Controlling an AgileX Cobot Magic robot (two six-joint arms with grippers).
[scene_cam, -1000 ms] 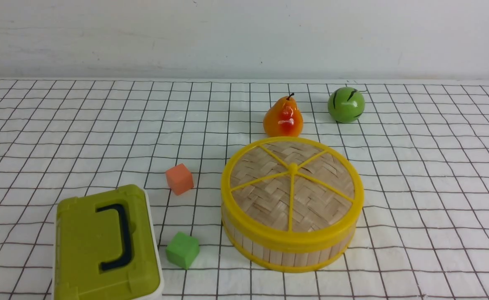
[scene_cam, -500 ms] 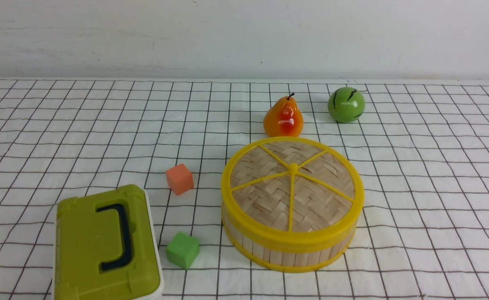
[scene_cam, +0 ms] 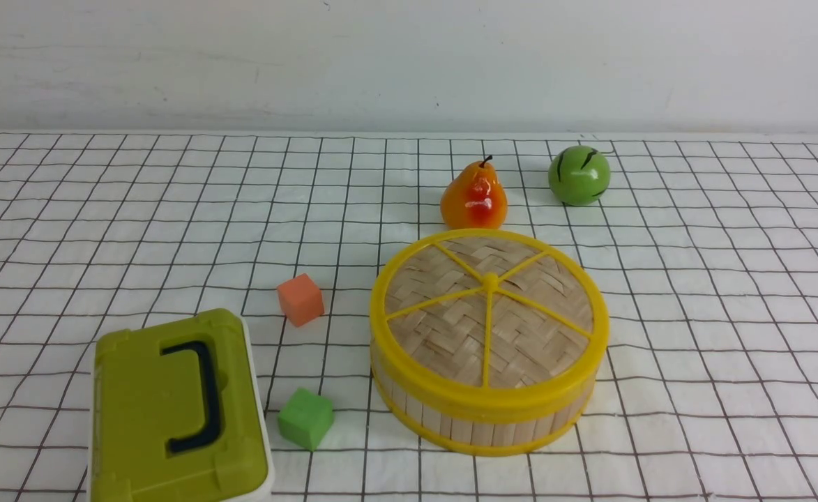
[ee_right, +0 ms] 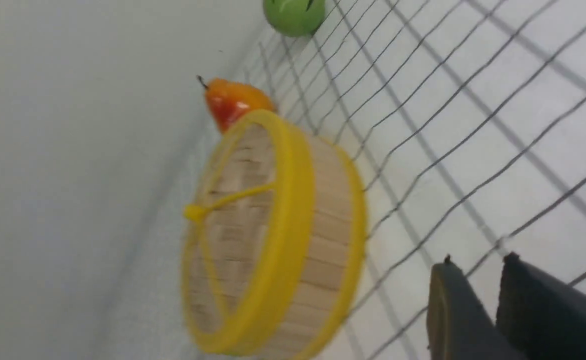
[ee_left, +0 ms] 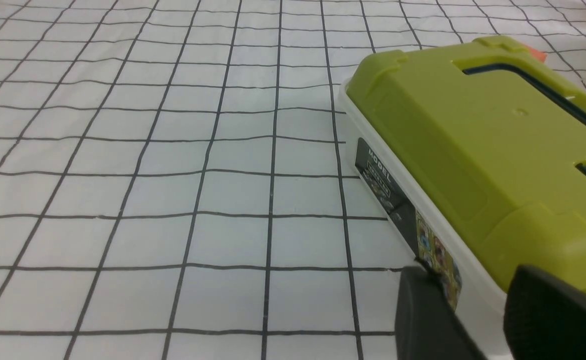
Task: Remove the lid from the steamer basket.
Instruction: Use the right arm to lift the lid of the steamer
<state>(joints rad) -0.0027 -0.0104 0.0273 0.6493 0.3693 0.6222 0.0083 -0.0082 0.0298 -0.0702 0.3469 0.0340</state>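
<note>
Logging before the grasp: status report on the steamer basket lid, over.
Empty: left gripper, right gripper; jaw gap unclear. Seated lid on steamer basket, untouched. Nothing on top; pear close behind.

Lid (scene_cam: 489, 307): flat round disc, woven tan bamboo, thick yellow rim, five yellow spokes meeting at hub. Seated level on steamer basket (scene_cam: 478, 427), closed, rims flush. Basket: round shallow tub, vertical pale slat wall, yellow top and bottom rims. Upright, right of centre, near side of scene.
</note>
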